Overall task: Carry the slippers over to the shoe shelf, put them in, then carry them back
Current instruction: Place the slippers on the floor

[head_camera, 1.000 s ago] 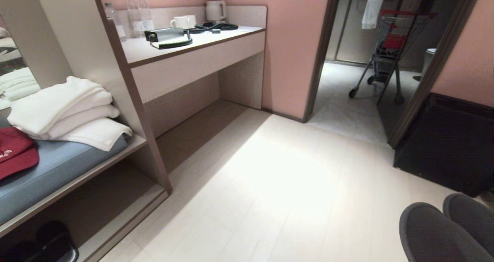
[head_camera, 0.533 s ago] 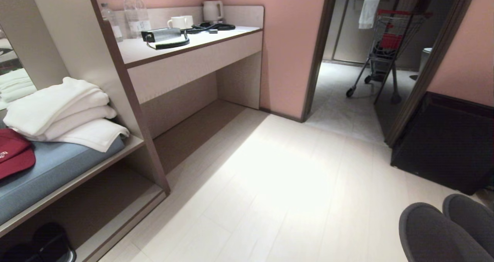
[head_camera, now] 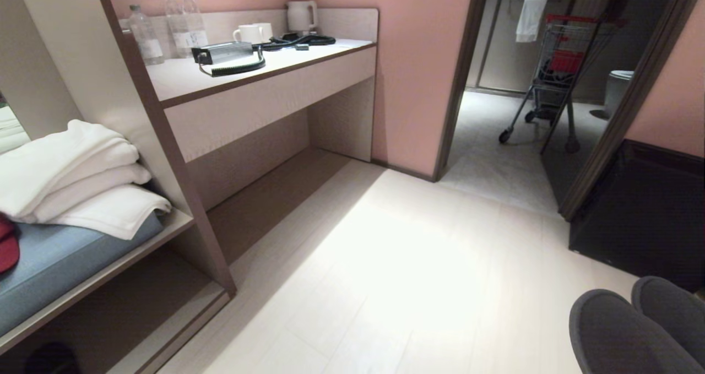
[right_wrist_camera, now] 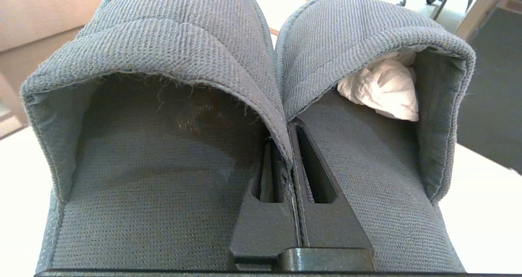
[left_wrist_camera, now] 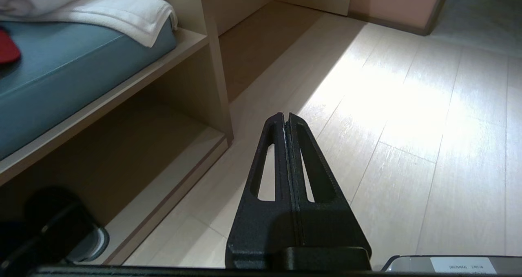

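- We see the slippers (right_wrist_camera: 261, 118) clamped side by side in the right gripper (right_wrist_camera: 290, 146), its fingers pressed together on the two inner edges where the pair meets.
- In the head view the slippers (head_camera: 639, 330) show at the lower right corner, above the pale floor (head_camera: 396, 264), well apart from the shoe shelf (head_camera: 165, 302) at the lower left.
- One slipper has crumpled white paper (right_wrist_camera: 383, 89) stuffed in its opening (the other looks unstuffed).
- The left gripper (left_wrist_camera: 286, 120) hangs over the floor near the shelf's front edge, fingers shut together on nothing.
- Inside the low cubby we note dark footwear (left_wrist_camera: 57, 228), partly in shadow.
- Above the cubby lies a blue cushion (head_camera: 60, 264) with folded white towels (head_camera: 82, 181).
- Beyond the divider panel (head_camera: 160, 142) stands the desk (head_camera: 264, 82) with bottles (head_camera: 165, 27), mugs and a kettle (head_camera: 302, 16).
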Robot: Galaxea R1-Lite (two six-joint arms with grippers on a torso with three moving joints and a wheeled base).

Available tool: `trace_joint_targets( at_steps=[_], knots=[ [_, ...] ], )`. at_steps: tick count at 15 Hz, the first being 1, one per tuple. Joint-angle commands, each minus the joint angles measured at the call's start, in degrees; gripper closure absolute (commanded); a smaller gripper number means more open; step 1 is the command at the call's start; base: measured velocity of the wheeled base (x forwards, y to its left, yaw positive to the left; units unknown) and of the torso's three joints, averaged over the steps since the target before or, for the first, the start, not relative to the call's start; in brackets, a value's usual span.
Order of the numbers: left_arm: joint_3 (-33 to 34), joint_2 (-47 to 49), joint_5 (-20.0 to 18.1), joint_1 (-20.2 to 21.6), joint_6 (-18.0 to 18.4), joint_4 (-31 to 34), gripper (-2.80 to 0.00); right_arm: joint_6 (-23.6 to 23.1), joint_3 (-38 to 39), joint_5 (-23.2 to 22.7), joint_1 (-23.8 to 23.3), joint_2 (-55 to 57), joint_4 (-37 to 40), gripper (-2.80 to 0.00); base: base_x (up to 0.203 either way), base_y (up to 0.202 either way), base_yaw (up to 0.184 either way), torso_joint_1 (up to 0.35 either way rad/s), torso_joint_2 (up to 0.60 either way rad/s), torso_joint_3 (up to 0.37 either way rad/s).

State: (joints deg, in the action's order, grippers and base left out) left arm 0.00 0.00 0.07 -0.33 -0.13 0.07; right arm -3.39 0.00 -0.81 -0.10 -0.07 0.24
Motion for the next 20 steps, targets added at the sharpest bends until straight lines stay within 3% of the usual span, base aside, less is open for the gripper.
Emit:
trace_joint_targets(
  at_steps=[1,20],
  knots=[
    [0.1,0.0,0.0,0.0,0.0,0.0,0.0,-0.1,0.1,0.0,0.0,-0.1,-0.1,0.0,0.195,0.0,0.001,-0.001,0.0,0.004],
    [0.1,0.0,0.0,0.0,0.0,0.0,0.0,0.2,0.1,0.0,0.0,0.0,0.0,0.0,0.197,0.0,-0.001,0.004,0.0,0.003]
  ],
)
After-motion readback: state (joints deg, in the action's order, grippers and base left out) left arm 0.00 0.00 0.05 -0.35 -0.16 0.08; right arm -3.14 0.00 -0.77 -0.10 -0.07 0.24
